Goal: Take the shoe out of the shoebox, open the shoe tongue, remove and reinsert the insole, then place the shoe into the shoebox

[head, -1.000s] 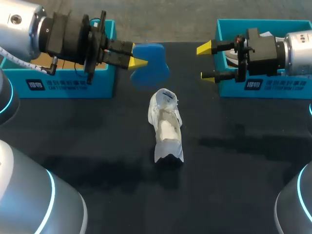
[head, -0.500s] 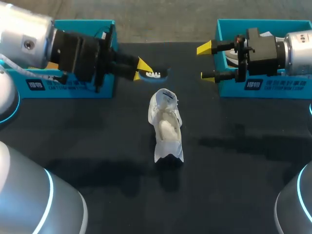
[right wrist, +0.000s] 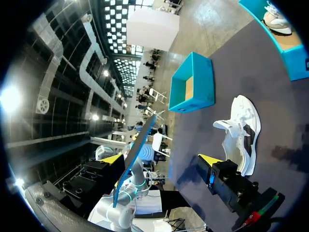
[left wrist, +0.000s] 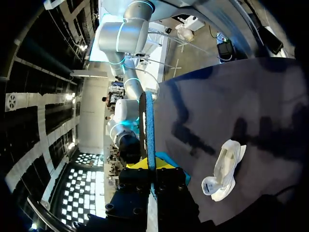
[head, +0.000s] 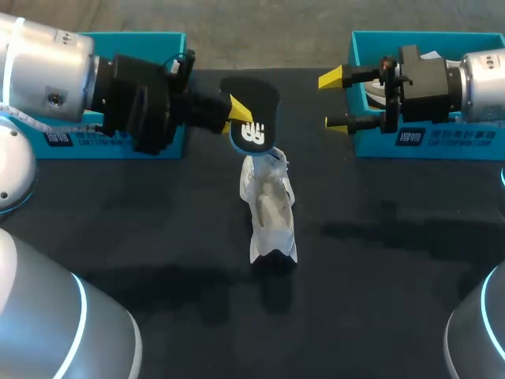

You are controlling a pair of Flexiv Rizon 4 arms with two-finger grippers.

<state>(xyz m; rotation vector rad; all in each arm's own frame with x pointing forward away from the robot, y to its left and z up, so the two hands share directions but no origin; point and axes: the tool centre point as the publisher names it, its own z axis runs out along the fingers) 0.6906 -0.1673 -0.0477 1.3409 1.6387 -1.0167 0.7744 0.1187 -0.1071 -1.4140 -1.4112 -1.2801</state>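
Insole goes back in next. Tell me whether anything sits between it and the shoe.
Nothing visible does. The insole, shut in the left gripper, hangs well above the shoe at its far end. The right gripper is open, off to the side.

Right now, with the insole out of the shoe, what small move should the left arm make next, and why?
Probably lower the insole toward the shoe: the left jaws hold it over the shoe's far end, and it is not yet back inside.
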